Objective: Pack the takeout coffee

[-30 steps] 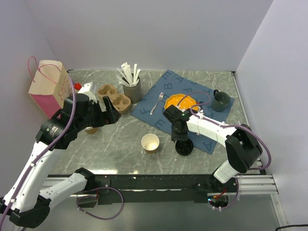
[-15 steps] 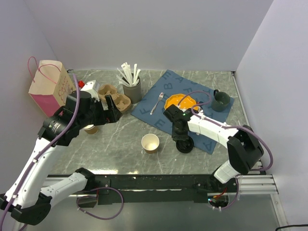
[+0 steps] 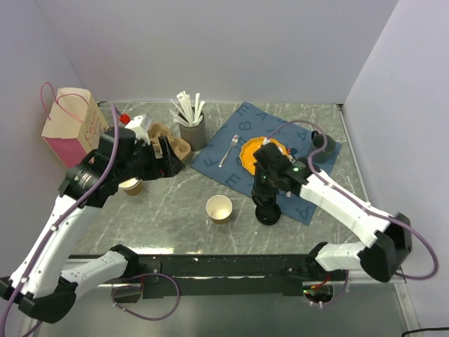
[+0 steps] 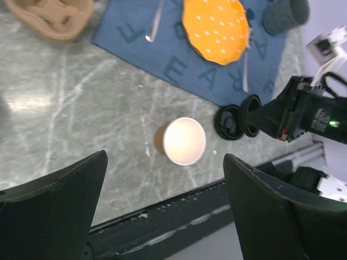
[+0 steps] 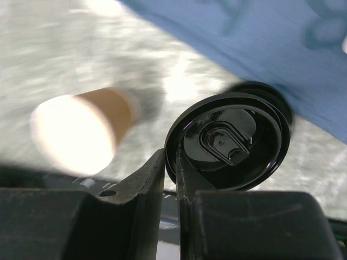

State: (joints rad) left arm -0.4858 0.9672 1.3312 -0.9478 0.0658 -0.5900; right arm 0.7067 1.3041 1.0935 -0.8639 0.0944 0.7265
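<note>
Where the right wrist looks along its own fingers, right gripper point(image 5: 171, 165): clenched on the rim of a black sip lid point(image 5: 227, 141), which is tipped up with its face toward the lens.
Behind the lid: a second dark round edge at the near border of the blue mat point(image 5: 260, 32); lid or shadow, I cannot tell.
Near cup point(image 5: 81, 135): a small brown paper cup, blurred, with a pale open top. It stands on the marble table point(image 5: 108, 49) just left of the held lid, apart from it.
Left wrist view, left gripper point(image 4: 164, 162): fingers released and spread wide, nothing between them.
Below it: the near cup stands upright, its pale inside showing. To its right, two black round pieces sit side by side at the mat's near corner, the right arm's tip against the right-hand one.
Far side: pulp cup carrier point(image 4: 51, 19) at far left; fork point(image 4: 155, 21), orange plate point(image 4: 216, 30) and dark mug point(image 4: 284, 13) on the mat.
Top view, left cup point(image 3: 131, 187): a second small brown cup at left, on the near side of the carrier and partly under the left arm. Its top looks pale.
Takeout coffee: I cannot tell which of the two cups it is; neither touches a gripper.
Bag point(image 3: 70, 126): pink and brown, upright at far left by the wall.
Stick holder point(image 3: 193, 130): dark pot of white sticks, just right of the carrier.
</note>
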